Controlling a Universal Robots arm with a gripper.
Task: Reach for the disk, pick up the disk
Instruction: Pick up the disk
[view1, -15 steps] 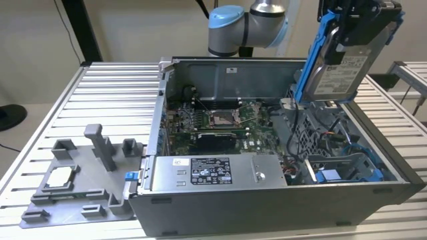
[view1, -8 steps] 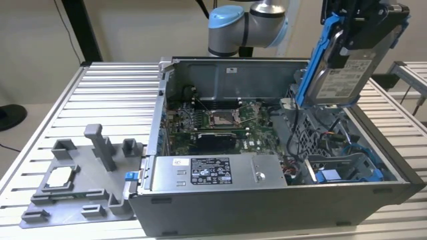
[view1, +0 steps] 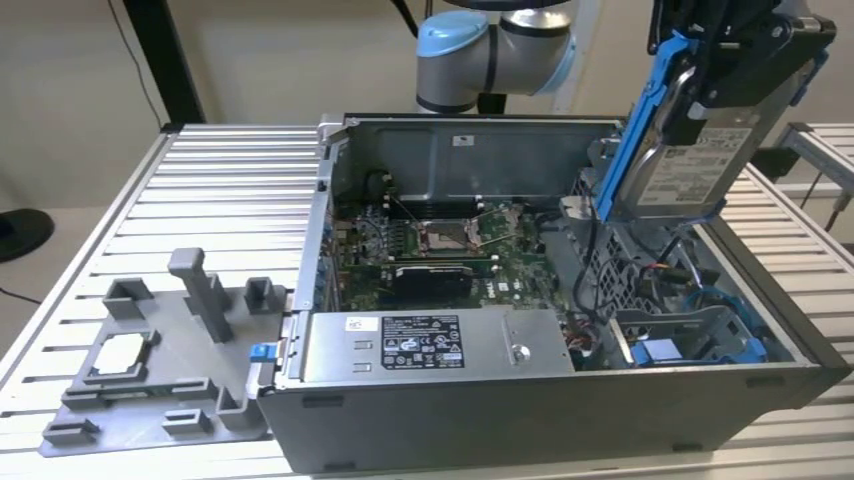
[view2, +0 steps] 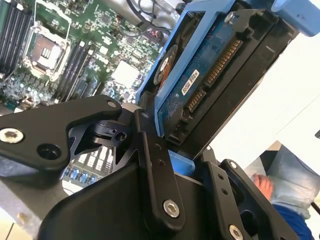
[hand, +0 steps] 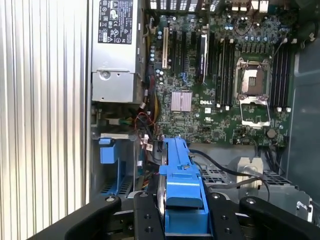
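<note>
The disk (view1: 683, 165), a silver hard drive with a white label and a bright blue frame, hangs upright in the air above the open computer case, on the exterior view's right. My black gripper (view1: 727, 75) is shut on its upper end. In the second wrist view the disk (view2: 210, 80) shows its blue circuit-board side and connector, clamped between the black fingers (view2: 157, 165). The first wrist view shows the disk's blue frame edge (hand: 181, 190) held between the fingers (hand: 145, 215), with the motherboard below.
The open grey computer case (view1: 534, 400) stands on a slatted metal table (view1: 200, 200). Inside are a green motherboard (view1: 441, 245), a silver power supply box (view1: 427, 345) and a blue drive bay (view1: 694, 335). A grey fixture plate (view1: 147, 370) lies to the exterior view's left.
</note>
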